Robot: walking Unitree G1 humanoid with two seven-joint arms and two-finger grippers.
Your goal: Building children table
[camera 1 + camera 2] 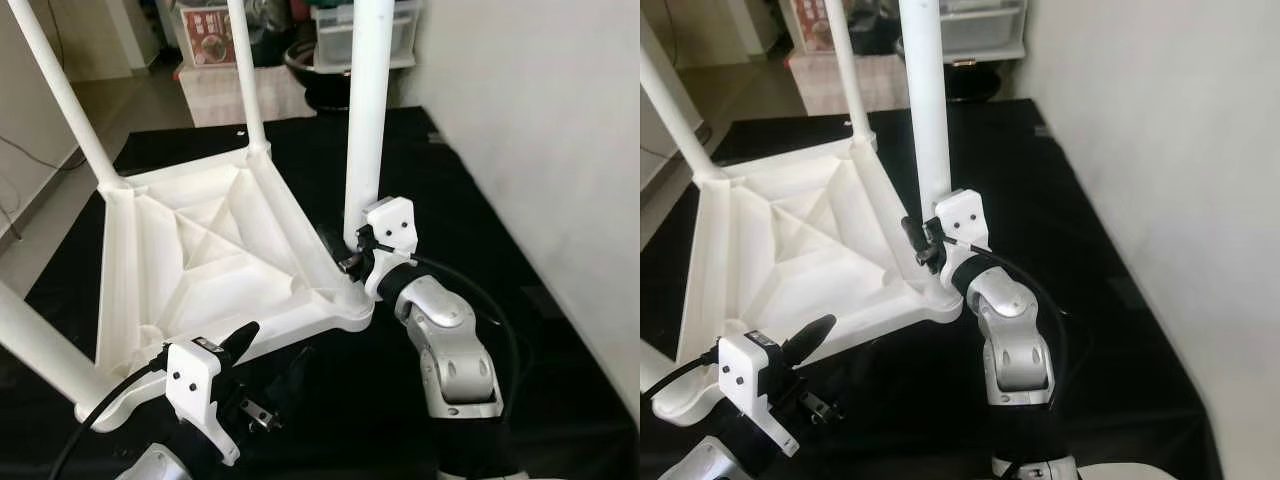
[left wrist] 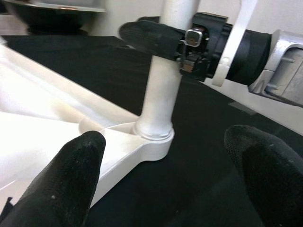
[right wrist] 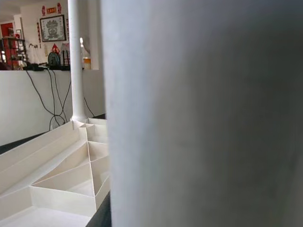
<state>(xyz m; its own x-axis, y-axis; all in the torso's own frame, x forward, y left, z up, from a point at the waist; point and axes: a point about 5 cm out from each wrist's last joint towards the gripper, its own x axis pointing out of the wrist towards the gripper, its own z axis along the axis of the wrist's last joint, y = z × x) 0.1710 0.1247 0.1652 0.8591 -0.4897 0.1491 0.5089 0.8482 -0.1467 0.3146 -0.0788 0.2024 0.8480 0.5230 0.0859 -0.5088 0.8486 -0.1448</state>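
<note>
A white plastic children's table (image 1: 200,250) lies upside down on a black mat, its ribbed underside facing up and its legs pointing upward. My right gripper (image 1: 350,250) is shut on the near-right leg (image 1: 365,120), well above its socket at the table's corner. The left wrist view shows those black fingers (image 2: 151,38) wrapped around that leg (image 2: 158,94). The same leg (image 3: 199,113) looms close in the right wrist view. My left gripper (image 1: 268,358) is open and holds nothing. It hovers well above the mat by the table's near edge, pointing toward that corner.
Three more legs stand at the far-left (image 1: 65,100), far (image 1: 245,70) and near-left (image 1: 40,350) corners. The black mat (image 1: 480,200) runs to a white wall (image 1: 560,150) on the right. Storage boxes (image 1: 335,30) and a black bowl (image 1: 320,65) sit behind the mat.
</note>
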